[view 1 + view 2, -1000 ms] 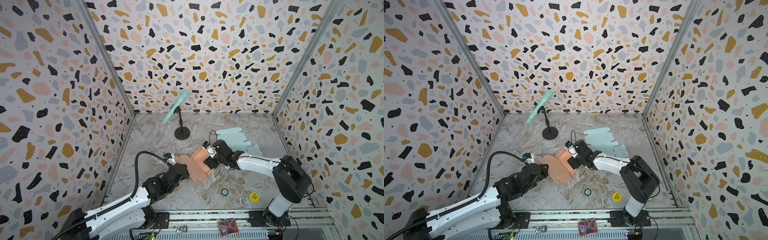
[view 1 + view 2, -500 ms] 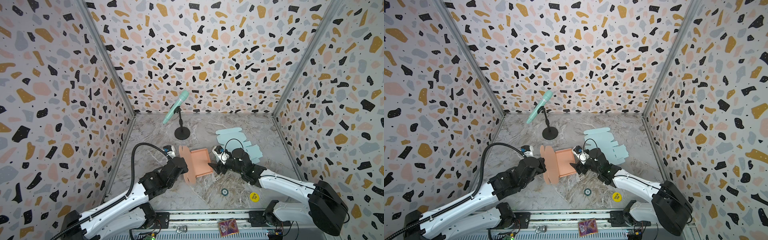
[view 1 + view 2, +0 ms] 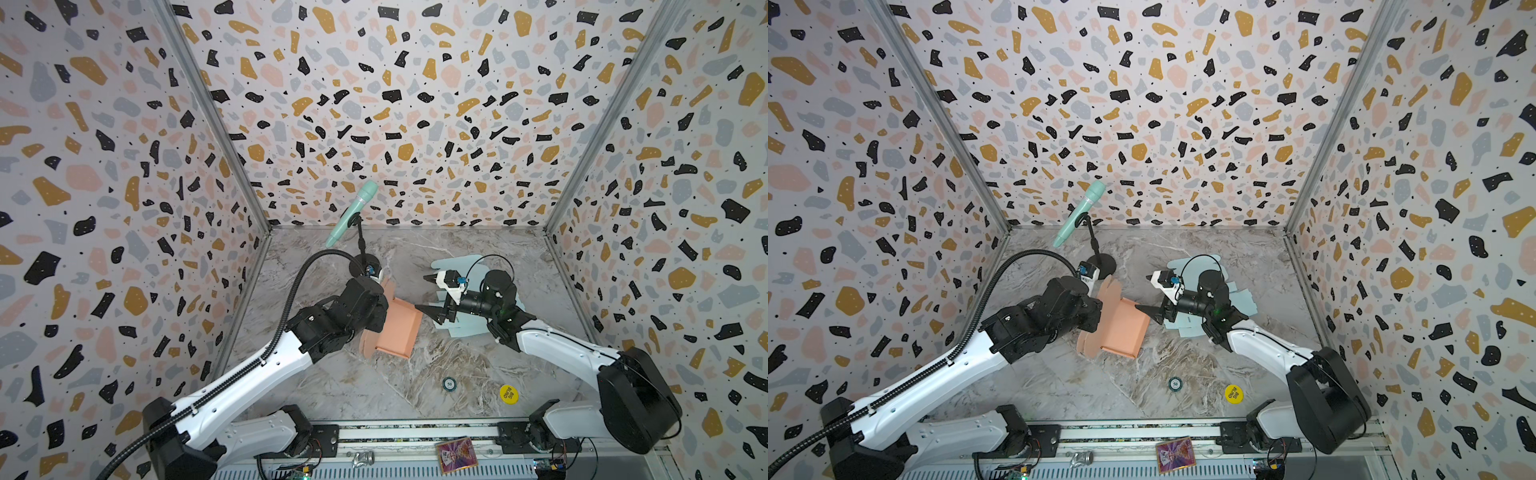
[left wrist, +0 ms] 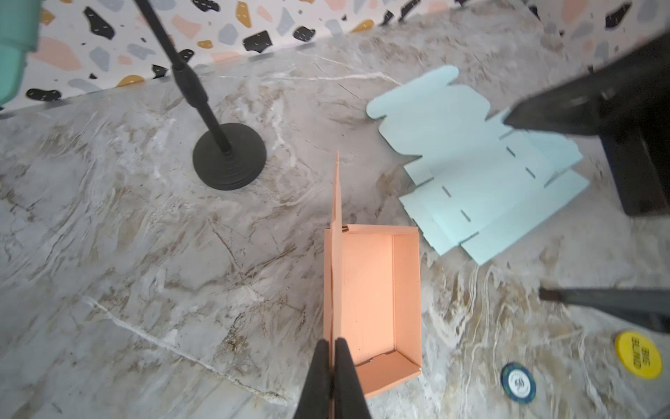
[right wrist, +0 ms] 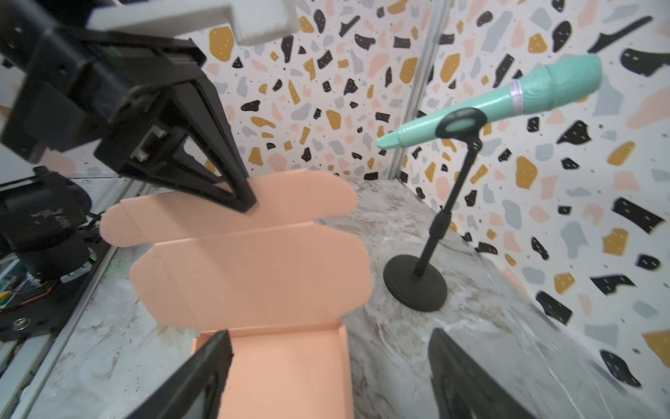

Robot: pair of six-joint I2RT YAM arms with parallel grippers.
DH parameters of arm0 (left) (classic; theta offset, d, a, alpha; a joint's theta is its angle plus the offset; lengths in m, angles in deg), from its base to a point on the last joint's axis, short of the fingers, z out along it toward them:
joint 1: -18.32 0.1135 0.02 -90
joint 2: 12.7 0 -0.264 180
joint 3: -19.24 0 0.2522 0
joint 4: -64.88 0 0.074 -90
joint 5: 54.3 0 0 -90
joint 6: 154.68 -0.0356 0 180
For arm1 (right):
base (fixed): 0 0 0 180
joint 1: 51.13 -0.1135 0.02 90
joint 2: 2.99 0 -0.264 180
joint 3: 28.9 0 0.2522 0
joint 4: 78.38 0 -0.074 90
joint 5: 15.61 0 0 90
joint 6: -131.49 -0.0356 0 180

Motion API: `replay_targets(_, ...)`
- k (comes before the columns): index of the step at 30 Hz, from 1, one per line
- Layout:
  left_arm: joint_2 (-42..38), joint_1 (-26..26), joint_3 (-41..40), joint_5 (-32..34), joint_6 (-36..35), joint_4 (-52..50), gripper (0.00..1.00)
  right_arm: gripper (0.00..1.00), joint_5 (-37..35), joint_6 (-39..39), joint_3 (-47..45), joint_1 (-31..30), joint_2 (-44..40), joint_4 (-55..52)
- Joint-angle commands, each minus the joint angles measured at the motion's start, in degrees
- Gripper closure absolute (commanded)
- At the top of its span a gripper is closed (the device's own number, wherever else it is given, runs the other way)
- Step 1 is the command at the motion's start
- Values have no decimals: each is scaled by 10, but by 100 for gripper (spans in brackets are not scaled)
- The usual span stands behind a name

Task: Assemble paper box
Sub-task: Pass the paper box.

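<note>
- Paper box [image 3: 395, 330], peach-coloured, near the middle of the marble worktop [image 3: 415, 382]; tray part folded up with its walls raised, lid flap [image 5: 232, 214] standing upright on the side toward the left arm.
- Same box in a top view [image 3: 1121, 328], in the left wrist view [image 4: 377, 297] and in the right wrist view [image 5: 286, 366]; open tray facing the right arm.
- Left pincer [image 4: 333, 348] pressed together on the upright lid flap, thin card edge caught between the 2 black fingers [image 4: 319, 366]; in the right wrist view, tip [image 5: 243, 203] seen biting the flap near its top edge.
- Right pincer [image 3: 428, 297] spread wide, holding nothing, hovering just beside the tray's far wall; whether the lower fingertip touches the box cannot be told from the top views.
- In the right wrist view, 2 fingers [image 5: 203, 373] of the right pincer apart, with the box's corner between them.
- Flat pale-blue box blank [image 4: 471, 174] lying on the worktop beneath and beyond the right arm, apart from the peach box.
- Mint-green microphone [image 3: 351, 212] tilted on a black stand [image 4: 228, 156], base near the back wall, just behind the left wrist.
- Small dark chip [image 3: 449, 383] and yellow disc [image 3: 508, 393] near the front edge, well apart from the box.
</note>
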Motion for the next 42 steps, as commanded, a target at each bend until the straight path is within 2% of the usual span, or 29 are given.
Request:
replay_targets(1,1,3,33,-53,-95,-28,100,17,95,59,70,-1,45,-46)
replay_targets(5,5,3,51,-95,-130,-41,100,18,103,78,99,-11,79,-71)
replay_targets(8,3,3,55,-106,-147,-44,100,21,97,119,132,-25,102,-133)
replay_targets(12,7,2,64,-107,-160,-53,100,32,93,155,158,-37,125,-191)
replay_targets(24,8,3,59,-89,-184,-58,100,62,79,159,150,-45,127,-198)
replay_targets(30,4,2,53,-84,-193,-53,100,67,75,160,146,-46,127,-206)
replay_targets(36,2,3,41,-80,-196,-42,100,78,70,160,138,-46,129,-204)
replay_targets(42,-12,2,-1,-83,-182,3,79,87,67,151,122,-46,134,-200)
